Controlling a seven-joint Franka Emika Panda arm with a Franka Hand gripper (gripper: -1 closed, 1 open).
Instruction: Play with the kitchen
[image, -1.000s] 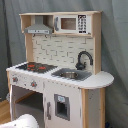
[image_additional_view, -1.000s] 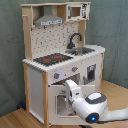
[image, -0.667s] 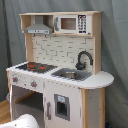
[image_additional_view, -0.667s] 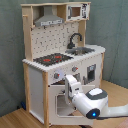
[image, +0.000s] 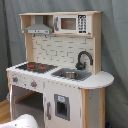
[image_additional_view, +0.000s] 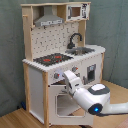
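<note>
Grey curtain hangs behind everything, with a wooden floor (image_additional_view: 15, 117) below. In the second exterior view the arm (image_additional_view: 92, 95) has risen over the past second, so its hand (image_additional_view: 66, 76) now sits right at the front of the kitchen (image_additional_view: 55, 55), just under the knob panel (image_additional_view: 75, 70) and above the windowed oven door (image_additional_view: 62, 102); whether it is wide, narrow or gripping anything I cannot tell. That rise suggests it is going for a knob or the oven door handle. The kitchen itself stands upright on the floor, unmoved. No brand, label or legible writing shows; the microwave (image: 70, 23) keypad is perhaps printed, but unreadable.
</note>
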